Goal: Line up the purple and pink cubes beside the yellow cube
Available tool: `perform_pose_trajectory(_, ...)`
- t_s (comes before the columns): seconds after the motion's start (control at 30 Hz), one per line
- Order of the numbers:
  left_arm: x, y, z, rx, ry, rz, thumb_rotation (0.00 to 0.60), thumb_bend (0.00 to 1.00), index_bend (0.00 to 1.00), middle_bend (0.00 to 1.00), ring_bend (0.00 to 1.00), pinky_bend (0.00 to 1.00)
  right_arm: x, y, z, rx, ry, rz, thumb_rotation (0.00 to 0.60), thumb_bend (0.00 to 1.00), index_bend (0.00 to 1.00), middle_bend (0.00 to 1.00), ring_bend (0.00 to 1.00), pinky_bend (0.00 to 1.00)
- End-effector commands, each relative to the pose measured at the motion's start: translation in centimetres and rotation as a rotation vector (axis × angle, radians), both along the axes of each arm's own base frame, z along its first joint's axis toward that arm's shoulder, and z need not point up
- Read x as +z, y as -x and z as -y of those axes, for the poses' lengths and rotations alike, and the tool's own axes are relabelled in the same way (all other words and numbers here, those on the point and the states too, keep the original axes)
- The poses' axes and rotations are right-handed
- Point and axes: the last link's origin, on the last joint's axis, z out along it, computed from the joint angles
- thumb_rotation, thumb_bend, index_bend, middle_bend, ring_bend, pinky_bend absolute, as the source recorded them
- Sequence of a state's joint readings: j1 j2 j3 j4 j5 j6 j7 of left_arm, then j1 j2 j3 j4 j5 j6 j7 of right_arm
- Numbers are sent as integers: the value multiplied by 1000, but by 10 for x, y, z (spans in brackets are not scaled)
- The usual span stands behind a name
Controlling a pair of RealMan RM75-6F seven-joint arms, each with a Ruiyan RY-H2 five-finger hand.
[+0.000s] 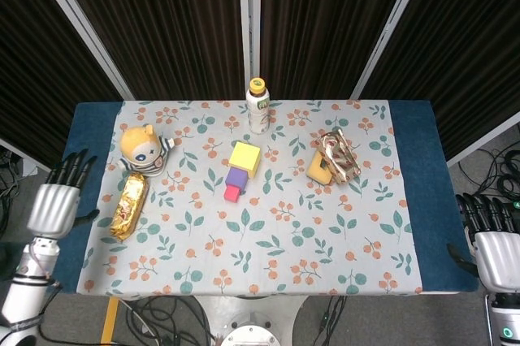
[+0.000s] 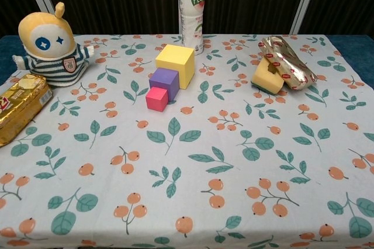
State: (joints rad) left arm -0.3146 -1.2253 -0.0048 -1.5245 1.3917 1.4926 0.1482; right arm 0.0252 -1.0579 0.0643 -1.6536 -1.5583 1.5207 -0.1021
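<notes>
The yellow cube (image 1: 244, 157) (image 2: 175, 65) stands mid-table with the purple cube (image 1: 236, 178) (image 2: 164, 82) touching its near side. The small pink cube (image 1: 232, 192) (image 2: 156, 99) sits against the purple one, so the three form a slanted row. My left hand (image 1: 57, 200) hangs off the table's left edge, fingers spread, holding nothing. My right hand (image 1: 492, 240) is beyond the right edge, fingers apart and empty. Neither hand shows in the chest view.
A drink bottle (image 1: 257, 105) (image 2: 191, 8) stands behind the cubes. A plush toy (image 1: 141, 148) (image 2: 48, 44) and a gold-wrapped snack bar (image 1: 128, 205) (image 2: 19, 106) lie at the left. A yellow sponge with a gold packet (image 1: 335, 161) (image 2: 283, 68) lies at the right.
</notes>
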Motion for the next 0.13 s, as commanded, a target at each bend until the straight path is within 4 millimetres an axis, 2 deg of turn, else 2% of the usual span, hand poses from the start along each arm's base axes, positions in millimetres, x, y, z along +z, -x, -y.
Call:
perform_pose_trajectory(0.03,13,16,25,42,-18,3,600,32,73,0,1,164,-4,-2,4,5,-8,3,600,173,58,70,0,0)
perform_pose_trajectory(0.13,16,22,40,64,-15,17,600,31,73,0,1,164,-8,-4,6,13,-22,10,600,175,57,70,0,0)
